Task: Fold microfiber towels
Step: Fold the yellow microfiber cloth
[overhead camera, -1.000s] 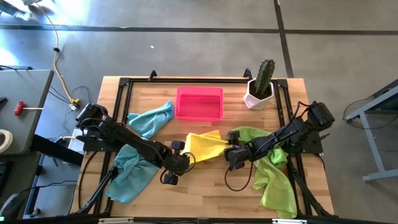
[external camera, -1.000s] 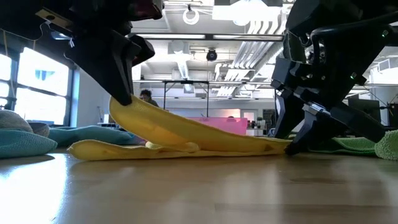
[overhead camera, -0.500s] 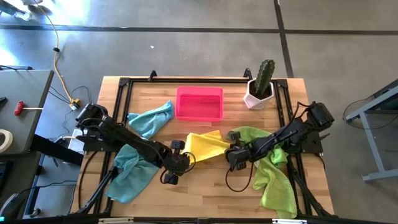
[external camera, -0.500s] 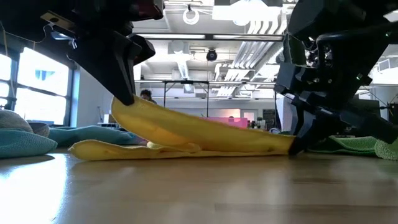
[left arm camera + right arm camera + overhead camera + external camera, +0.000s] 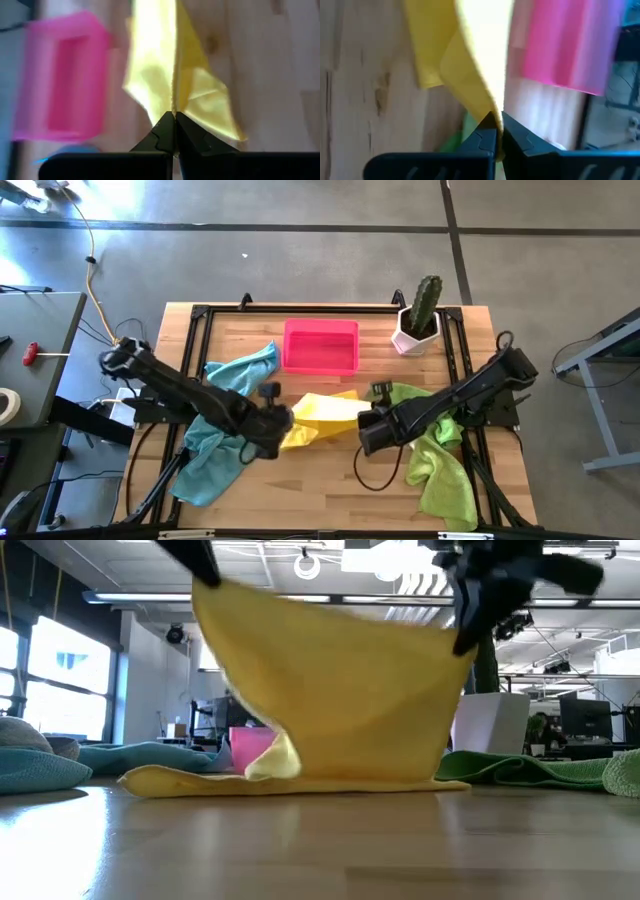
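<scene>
Microfiber towels are all over my bench (image 5: 330,480) right now, so biggest to smallest. The lime green towel (image 5: 440,465) sprawls under my right arm down toward the near edge, the big teal towel (image 5: 212,460) is heaped under my left arm, and a smaller teal towel (image 5: 243,372) lies just beside the pink tray (image 5: 320,346). The one I'm actually working is the yellow towel (image 5: 330,700), in the middle of the bench between both arms.

Both pincers are clenched on it. The left pincer (image 5: 173,120) has one top corner pinched, the right pincer (image 5: 496,122) has the other, and in the low view it hangs like a curtain with its bottom edge trailing on the wood.

Handling-wise, I'd call it super light and totally floppy. It sags between the two grips and one lower corner is already curled over itself, so it won't hold any shape on its own. Probably grippy rather than slick, being microfiber, but a thin pinch right at the hem could slip out if I pull the corners apart too hard. Corners look like the right spots to hold, since anywhere mid-edge would just bunch up.
</scene>
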Robot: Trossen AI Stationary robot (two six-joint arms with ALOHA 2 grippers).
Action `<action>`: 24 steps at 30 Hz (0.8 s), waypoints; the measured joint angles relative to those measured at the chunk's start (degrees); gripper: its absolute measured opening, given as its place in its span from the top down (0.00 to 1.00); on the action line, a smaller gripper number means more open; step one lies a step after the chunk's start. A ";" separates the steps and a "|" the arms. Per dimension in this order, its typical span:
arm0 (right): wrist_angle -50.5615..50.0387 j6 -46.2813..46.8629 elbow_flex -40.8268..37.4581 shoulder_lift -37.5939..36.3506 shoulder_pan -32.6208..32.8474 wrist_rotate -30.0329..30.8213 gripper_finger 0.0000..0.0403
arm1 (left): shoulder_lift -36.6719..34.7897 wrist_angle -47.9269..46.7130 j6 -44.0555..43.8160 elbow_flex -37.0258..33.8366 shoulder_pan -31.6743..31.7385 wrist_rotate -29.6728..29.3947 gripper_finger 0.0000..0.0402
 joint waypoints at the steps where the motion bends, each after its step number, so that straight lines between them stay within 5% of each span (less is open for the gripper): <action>1: -2.84 0.66 2.10 -0.01 0.00 0.77 0.99 | -0.83 -0.61 0.00 1.34 -0.02 -1.54 1.00; 11: -20.81 8.97 23.62 -0.09 0.00 10.69 1.00 | -9.73 -3.79 5.57 9.05 -0.01 -11.75 1.00; 19: -21.37 4.18 34.25 -0.08 -0.13 11.80 1.00 | -12.09 -3.63 8.42 14.83 0.00 -10.08 1.00; 24: -21.73 0.85 38.29 -0.09 -0.15 16.89 1.00 | -12.13 -3.49 13.96 18.70 -0.02 -16.54 1.00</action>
